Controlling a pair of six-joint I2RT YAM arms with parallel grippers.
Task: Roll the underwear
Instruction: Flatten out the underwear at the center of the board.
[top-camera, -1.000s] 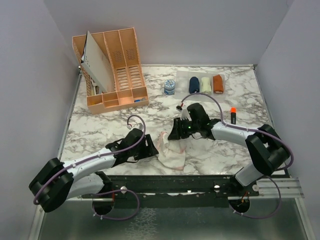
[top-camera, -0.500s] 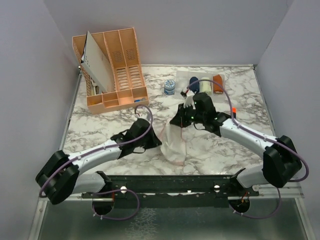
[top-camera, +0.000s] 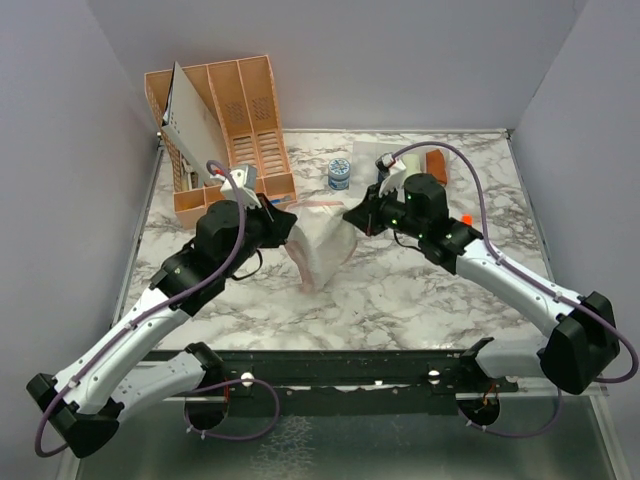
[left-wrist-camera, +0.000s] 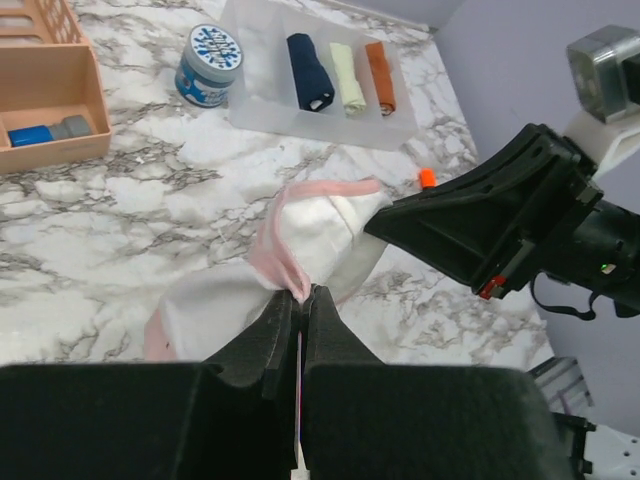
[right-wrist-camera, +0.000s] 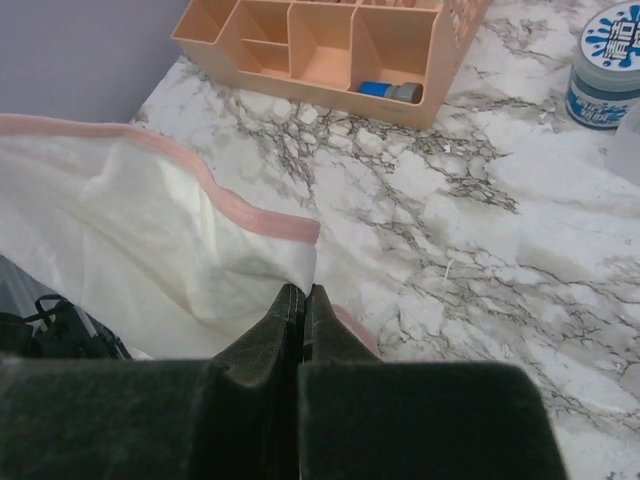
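Rolling has not begun yet. The pale pink-edged underwear (top-camera: 322, 252) hangs unrolled above the middle of the marble table (top-camera: 420, 300), stretched between two arms. The left gripper (top-camera: 287, 226) has its jaws pinched tight on the cloth's left edge. The right gripper (top-camera: 361, 217) is pinched tight on its right edge. Behind, a navy pair (left-wrist-camera: 308, 72) lies rolled in a clear tray (left-wrist-camera: 255, 70).

Left tool (left-wrist-camera: 300, 296) and right tool (right-wrist-camera: 303, 292) both pinched closed.
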